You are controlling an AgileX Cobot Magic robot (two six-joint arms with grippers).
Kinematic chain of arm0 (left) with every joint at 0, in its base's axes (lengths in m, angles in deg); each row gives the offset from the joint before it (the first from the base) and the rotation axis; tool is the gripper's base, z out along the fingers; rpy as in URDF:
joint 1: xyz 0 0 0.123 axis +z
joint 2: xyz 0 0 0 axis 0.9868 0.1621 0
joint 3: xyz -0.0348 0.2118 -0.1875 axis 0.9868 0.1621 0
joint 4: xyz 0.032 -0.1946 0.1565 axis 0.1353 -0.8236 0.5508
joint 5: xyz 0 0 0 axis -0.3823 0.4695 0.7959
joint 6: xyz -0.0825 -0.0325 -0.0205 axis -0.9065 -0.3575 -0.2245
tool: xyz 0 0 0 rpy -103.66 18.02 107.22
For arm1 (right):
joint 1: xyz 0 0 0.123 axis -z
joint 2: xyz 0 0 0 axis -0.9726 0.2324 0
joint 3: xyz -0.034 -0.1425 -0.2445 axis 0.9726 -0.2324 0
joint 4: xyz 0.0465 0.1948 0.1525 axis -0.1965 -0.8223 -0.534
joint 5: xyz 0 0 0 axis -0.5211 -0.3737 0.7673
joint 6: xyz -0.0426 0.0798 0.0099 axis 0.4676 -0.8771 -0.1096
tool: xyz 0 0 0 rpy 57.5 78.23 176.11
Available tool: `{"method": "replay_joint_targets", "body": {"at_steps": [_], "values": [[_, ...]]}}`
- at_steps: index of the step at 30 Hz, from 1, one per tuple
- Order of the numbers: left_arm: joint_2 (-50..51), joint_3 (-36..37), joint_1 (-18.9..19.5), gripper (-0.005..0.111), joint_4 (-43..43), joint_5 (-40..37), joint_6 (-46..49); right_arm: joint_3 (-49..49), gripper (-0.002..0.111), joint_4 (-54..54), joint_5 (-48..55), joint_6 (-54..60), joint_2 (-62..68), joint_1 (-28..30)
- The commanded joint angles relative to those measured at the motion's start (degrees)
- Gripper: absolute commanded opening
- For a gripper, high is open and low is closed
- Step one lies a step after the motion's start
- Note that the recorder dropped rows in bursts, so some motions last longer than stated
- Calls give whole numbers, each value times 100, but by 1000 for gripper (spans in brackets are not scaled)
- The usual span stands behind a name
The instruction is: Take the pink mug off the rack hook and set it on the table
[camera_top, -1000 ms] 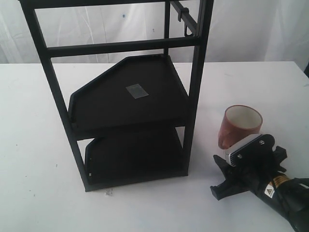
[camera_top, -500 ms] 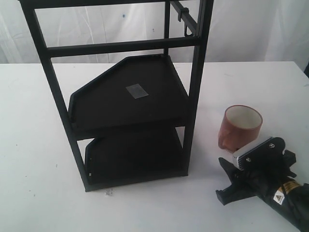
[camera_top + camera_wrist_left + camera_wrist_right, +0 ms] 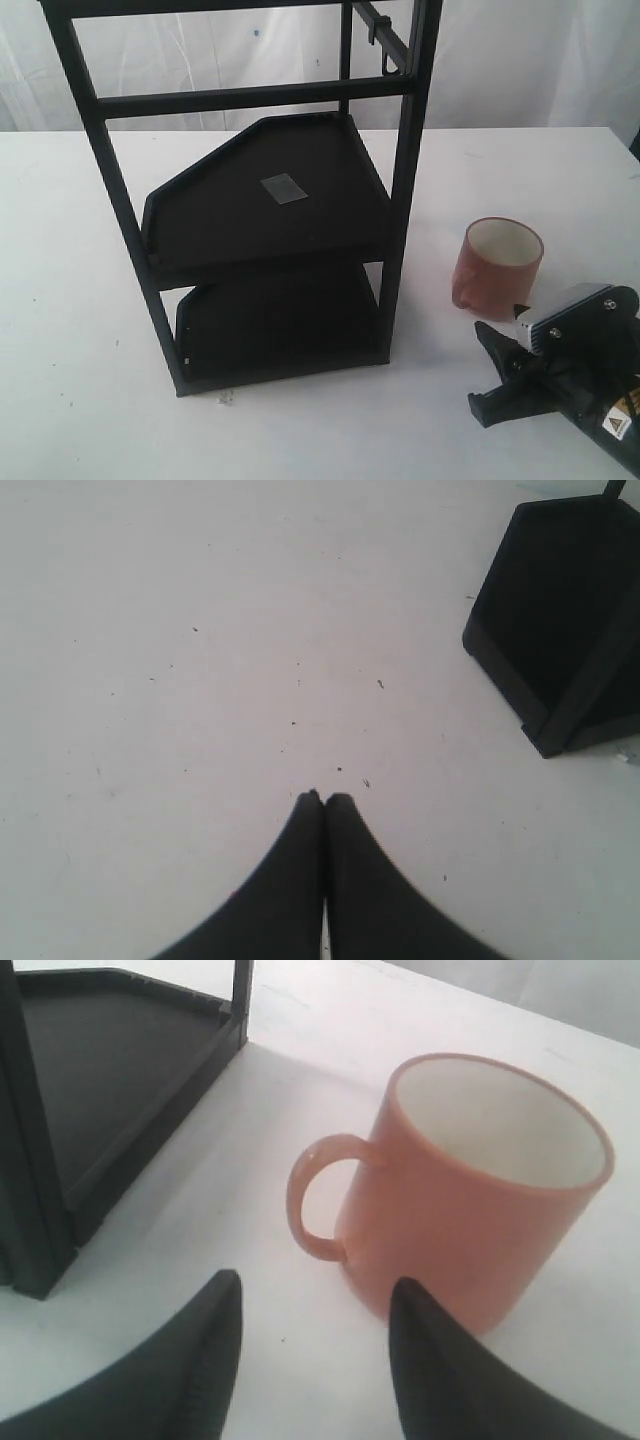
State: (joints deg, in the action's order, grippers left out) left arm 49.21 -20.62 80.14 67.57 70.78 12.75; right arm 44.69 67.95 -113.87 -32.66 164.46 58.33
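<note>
Exterior view shows the table [image 3: 80,250], a broad white top, carrying everything else. The rack [image 3: 405,200] stands left of centre, a tall black frame with an upper tray shelf [image 3: 230,220] bearing a small grey patch [image 3: 284,188] and a lower shelf [image 3: 270,330] beneath it. High on the rack's far right rail a small hook [image 3: 390,62] hangs bare. At the near right corner the right gripper [image 3: 478,368] lies low over the table, its jaws part open and holding nothing. Just beyond its fingertips, to the right of the rack and apart from it, the pink mug [image 3: 495,280] stands upright on its base on the table, white inside facing up. The right wrist view shows the mug's handle [image 3: 318,1198] turned towards the rack; one black finger overlaps the mug's lower wall in that picture, and whether it touches cannot be told from there. The left gripper [image 3: 323,798] appears only in its own wrist view, its two fingers pressed together, empty, over bare table near a corner of the rack. Judging from how things lie, the mug is off the hook and set down, so the task looks all but done and the step in hand is the retreat. The next move calls for drawing the right arm back towards the near edge with the jaws kept apart, clear of the handle, so the mug is not nudged or tipped.
</note>
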Motion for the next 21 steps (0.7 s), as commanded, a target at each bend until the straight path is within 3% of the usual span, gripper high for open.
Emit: {"method": "replay_joint_targets", "body": {"at_steps": [1,21], "values": [[-29,13,-14,0,-41,13,-6,-175,44,-147,93,-196,-467,2],[-29,13,-14,0,-41,13,-6,-146,42,-691,2721,-667,-3536,2]]}}
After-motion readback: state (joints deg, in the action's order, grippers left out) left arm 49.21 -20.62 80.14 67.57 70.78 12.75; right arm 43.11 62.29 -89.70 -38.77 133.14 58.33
